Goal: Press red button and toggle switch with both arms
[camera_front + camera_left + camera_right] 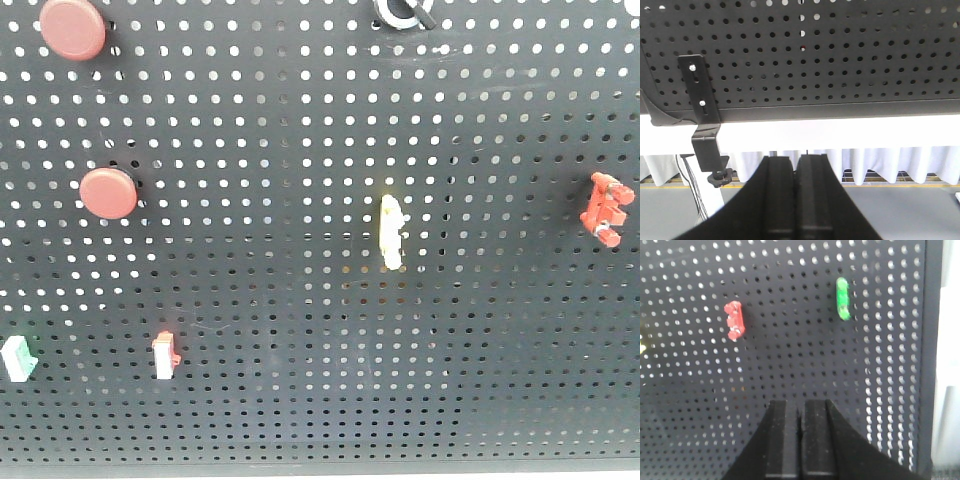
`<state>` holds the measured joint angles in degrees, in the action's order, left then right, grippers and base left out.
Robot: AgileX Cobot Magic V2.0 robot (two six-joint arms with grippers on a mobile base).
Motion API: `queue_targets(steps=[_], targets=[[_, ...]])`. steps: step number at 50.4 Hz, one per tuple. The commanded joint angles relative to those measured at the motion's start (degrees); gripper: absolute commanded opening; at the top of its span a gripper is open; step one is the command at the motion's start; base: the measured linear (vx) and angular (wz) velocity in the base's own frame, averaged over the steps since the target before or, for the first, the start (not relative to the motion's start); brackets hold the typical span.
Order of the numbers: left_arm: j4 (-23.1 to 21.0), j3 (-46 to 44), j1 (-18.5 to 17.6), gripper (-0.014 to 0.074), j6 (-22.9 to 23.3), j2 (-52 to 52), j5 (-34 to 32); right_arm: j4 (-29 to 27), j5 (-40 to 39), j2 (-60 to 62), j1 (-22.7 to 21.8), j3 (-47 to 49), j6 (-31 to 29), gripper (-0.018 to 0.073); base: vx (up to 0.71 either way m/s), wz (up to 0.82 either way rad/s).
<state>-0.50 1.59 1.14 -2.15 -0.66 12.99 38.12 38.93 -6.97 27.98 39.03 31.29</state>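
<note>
Two red buttons show on the black pegboard in the front view: one at the top left (72, 28) and one lower on the left (108, 193). The toggle switch (402, 12), a black knob in a silver ring, is cut by the top edge. Neither gripper appears in the front view. My left gripper (795, 161) is shut with nothing in it, pointing below the pegboard's lower edge (840, 111). My right gripper (800, 405) is shut and empty, facing the pegboard's right part, below a red clip-like piece (734, 320) and a green upright one.
A pale yellow upright lever (391, 231), the red clip-like piece (605, 209), a small red-and-white switch (165, 355) and a green-and-white one (17, 359) dot the board. A black mounting bracket (702, 107) hangs at the board's lower left. White curtains (880, 165) lie beyond.
</note>
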Motion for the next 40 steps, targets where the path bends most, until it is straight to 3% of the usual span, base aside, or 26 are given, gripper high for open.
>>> queue_targets(steps=[1,12,18,24,34,40], targets=[[-0.3,1.5,-0.1,0.0002,0.2,-0.1,-4.5,-2.0,-10.9,-0.6,-5.0,-2.1,-4.6,0.0,0.0,0.0],[-0.3,1.5,-0.1,0.0002,0.2,-0.1,-4.5,-26.9,-19.8,5.8,-23.5,-14.8,-24.5,0.0,0.0,0.0],[-0.3,1.5,-0.1,0.0002,0.2,-0.1,-4.5,-38.9,-26.0,8.7,-30.7,-23.8,-35.5,0.0,0.0,0.0],[-0.3,1.5,-0.1,0.0002,0.2,-0.1,-4.5,-41.7,-29.9,8.3,-33.5,-29.8,-40.0,0.0,0.0,0.0],[-0.3,1.5,-0.1,0.0002,0.2,-0.1,-4.5,-39.5,-38.9,8.6,-32.4,-41.9,-37.2,0.0,0.0,0.0],[-0.3,1.5,-0.1,0.0002,0.2,-0.1,-4.5,-37.1,-34.2,8.5,-29.6,-41.4,-35.2,0.0,0.0,0.0]])
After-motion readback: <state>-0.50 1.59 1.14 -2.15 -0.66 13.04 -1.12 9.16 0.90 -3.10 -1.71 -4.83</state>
